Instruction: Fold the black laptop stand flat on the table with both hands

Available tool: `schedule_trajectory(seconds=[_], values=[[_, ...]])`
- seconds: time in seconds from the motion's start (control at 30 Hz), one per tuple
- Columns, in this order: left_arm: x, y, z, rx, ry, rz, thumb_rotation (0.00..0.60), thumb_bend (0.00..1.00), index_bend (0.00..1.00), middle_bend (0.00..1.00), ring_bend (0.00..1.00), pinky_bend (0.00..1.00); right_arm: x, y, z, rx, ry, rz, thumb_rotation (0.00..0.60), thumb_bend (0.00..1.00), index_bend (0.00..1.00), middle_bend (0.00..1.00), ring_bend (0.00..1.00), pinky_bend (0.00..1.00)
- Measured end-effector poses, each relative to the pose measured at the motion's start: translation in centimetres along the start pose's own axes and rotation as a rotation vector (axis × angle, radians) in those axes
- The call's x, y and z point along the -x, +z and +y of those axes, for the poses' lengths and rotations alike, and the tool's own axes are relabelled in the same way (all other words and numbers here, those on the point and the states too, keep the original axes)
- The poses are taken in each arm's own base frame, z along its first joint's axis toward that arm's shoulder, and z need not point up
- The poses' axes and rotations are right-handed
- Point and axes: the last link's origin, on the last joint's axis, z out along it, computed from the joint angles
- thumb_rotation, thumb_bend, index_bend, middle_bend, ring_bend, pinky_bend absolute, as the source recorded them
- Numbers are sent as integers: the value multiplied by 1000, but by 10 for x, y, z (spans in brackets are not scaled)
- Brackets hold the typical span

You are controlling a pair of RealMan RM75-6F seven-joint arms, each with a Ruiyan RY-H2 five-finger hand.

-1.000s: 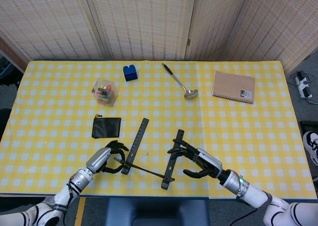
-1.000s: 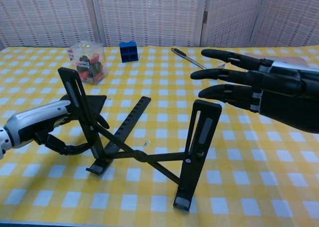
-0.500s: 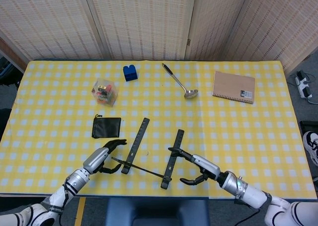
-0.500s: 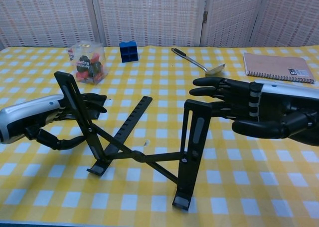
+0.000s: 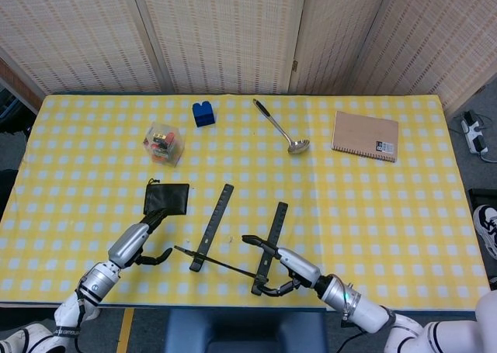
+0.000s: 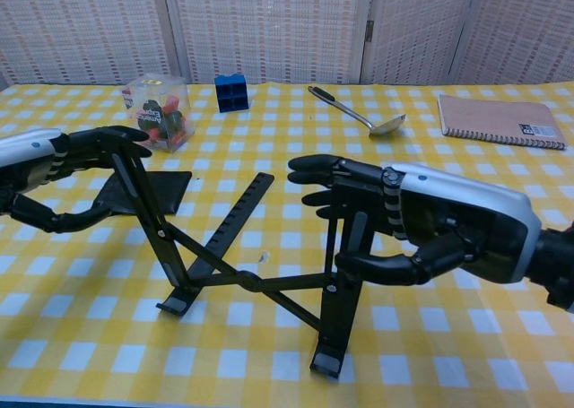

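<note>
The black laptop stand (image 5: pixel 211 227) (image 6: pixel 242 279) stands unfolded near the table's front edge, with two uprights joined by crossed rods. My left hand (image 5: pixel 138 238) (image 6: pixel 43 168) is open at the stand's left side. In the chest view its fingertips (image 6: pixel 126 135) lie at the top of the left upright; I cannot tell if they touch. My right hand (image 5: pixel 283 266) (image 6: pixel 430 227) curves around the right upright, with fingers over its top and the thumb lower down. The top of that upright is hidden by the hand, which is not closed tight.
A black pouch (image 5: pixel 167 198) (image 6: pixel 143 191) lies just behind my left hand. Farther back are a clear box of coloured pieces (image 5: pixel 163 143), a blue block (image 5: pixel 204 113), a ladle (image 5: pixel 279 126) and a notebook (image 5: pixel 365 136). The front table edge runs close under both hands.
My right hand slid left until it wrapped around the right upright. My left hand moved left and up, from beside the left upright's lower part to its top.
</note>
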Motion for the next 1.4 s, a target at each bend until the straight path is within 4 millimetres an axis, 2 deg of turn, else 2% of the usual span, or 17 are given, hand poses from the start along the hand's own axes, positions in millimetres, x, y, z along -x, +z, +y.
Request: schedule_trajectory(seconds=[0.27,0.57,0.77,0.93,1.1,1.2,1.27,1.33,1.4], values=[[-18,-8,1,-6,30,41,600,447,59,123,0,0,13,22,-1,-17,21,62,512,385,0,0,5,0],[-28,-10,-1,-15,41,58,600,447,63,123,0,0,-5,24,5,27,51,227,527,385,0,0,9,0],[-36,-7,2,-2,61,64,600,447,71,123,0,0,-29,9,13,60,101,372,550,386,0,0,9,0],[-45,-2,7,14,101,63,600,447,77,123,0,0,-53,-17,12,47,129,510,550,385,0,0,8,0],[-53,7,10,26,140,66,600,446,126,133,12,0,-76,-47,2,-4,54,622,551,385,0,0,17,0],[-57,13,10,26,185,73,600,446,151,160,42,1,-84,-59,-7,-35,-40,643,550,385,0,61,111,0],[-59,20,9,22,234,74,600,446,166,180,63,7,-85,-63,-12,-46,-109,636,551,386,16,172,222,5],[-61,27,8,20,291,72,600,445,172,189,75,17,-85,-64,-17,-54,-205,619,563,386,78,275,307,44],[-62,36,6,18,371,65,600,426,177,192,81,30,-84,-65,-22,-57,-316,597,587,385,173,367,384,124]])
